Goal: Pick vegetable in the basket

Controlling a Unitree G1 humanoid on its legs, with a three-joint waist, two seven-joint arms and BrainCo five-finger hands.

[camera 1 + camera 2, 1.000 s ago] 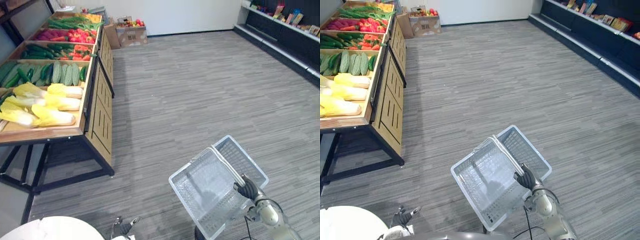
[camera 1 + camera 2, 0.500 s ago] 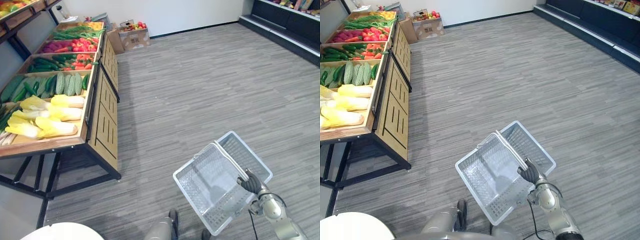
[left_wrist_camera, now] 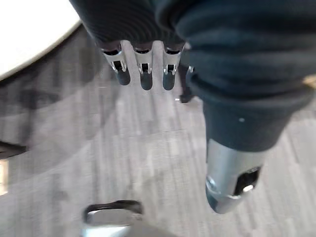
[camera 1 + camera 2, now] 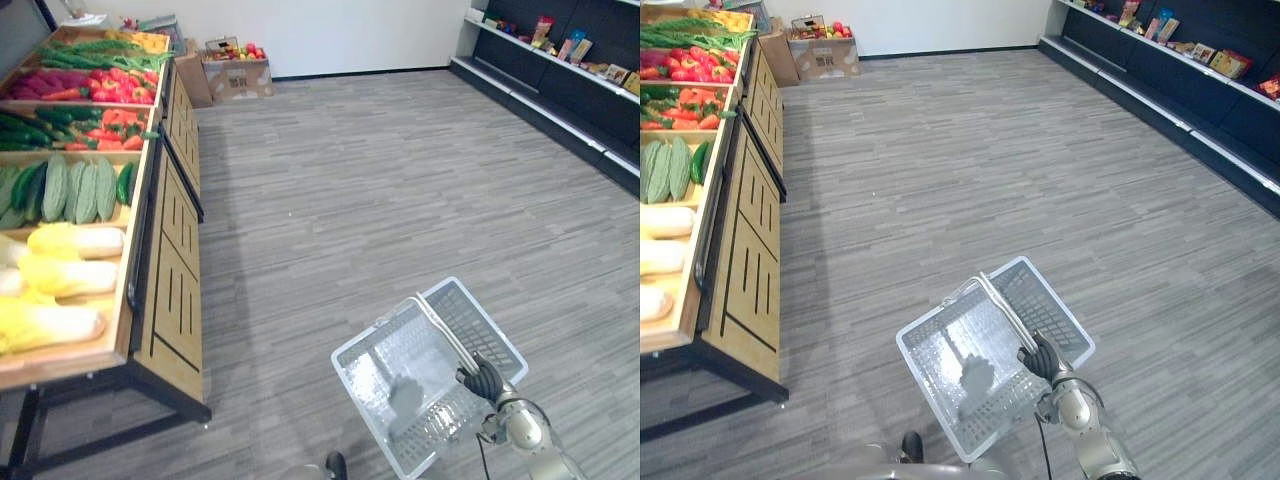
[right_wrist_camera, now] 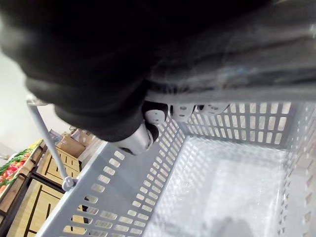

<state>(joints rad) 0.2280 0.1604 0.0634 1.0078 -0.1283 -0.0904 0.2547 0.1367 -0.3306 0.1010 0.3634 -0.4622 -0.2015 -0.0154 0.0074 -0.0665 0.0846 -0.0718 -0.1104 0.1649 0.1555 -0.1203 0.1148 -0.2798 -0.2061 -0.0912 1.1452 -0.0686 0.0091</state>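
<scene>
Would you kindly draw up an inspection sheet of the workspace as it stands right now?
Surface: grey plank floor; wooden display stand on the robot's left.
Job's things: grey basket with no vegetable in it; pale cabbages, green gourds and red peppers lie in the stand's bins.
Clutter: cardboard box with produce by the far wall.
Hands: right hand curled round the basket's handle; left hand holds nothing, fingers relaxed above the floor.
Cables: thin black one hanging from the right wrist.
Surroundings: dark shelves with packaged goods along the right wall.
</scene>
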